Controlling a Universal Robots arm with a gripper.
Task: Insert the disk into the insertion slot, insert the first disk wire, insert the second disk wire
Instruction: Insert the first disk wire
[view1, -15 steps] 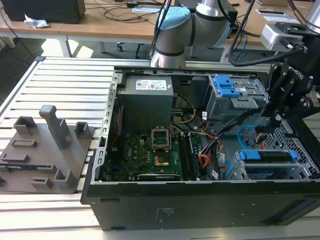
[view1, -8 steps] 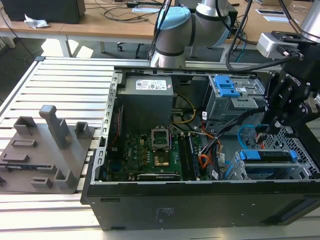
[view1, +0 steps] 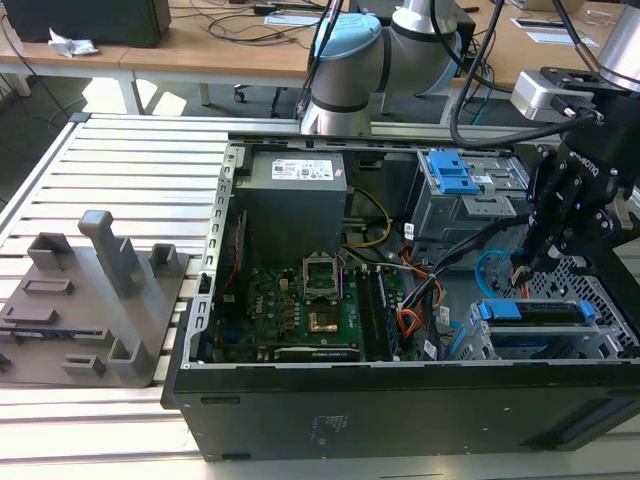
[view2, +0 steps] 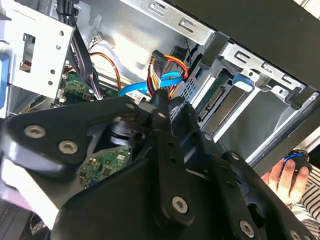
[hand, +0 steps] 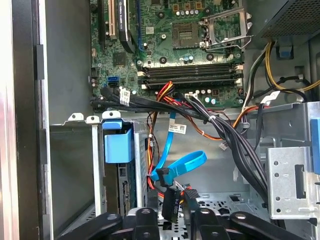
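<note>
Looking down into the open case (view1: 400, 400), the claw (view1: 525, 262) sits low inside it, part open around a small black plug (hand: 169, 204). A flat blue cable (hand: 187, 162) loops right off the claw tip, and a bunch of red, yellow and orange wires (view2: 172, 62) crowds in at the same spot. I honestly can't tell which of the two the plug belongs to.

The disk (view1: 530, 312) is already seated in the slot (view1: 545, 345), just below the claw in the exterior view, and its blue carrier sticks up along the slot's edge. In the second wrist view the disk's connector edge faces the claw. The plug is near it but not touching.

Just behind the claw is the taller bay (view1: 470, 200) with its blue latch (view1: 455, 175). The motherboard (view1: 300, 300) lies further off, towards the exterior view's left, with the grey power supply (view1: 295, 195) behind it. Black cable bundles (hand: 235, 140) run from the board past the claw.

Well away from the claw, outside the case, a grey plastic fixture (view1: 100, 290) sits on the slatted bench (view1: 130, 165). In the second wrist view a person's hand (view2: 286, 176) rests just past the case's outer wall, well apart from the claw.
</note>
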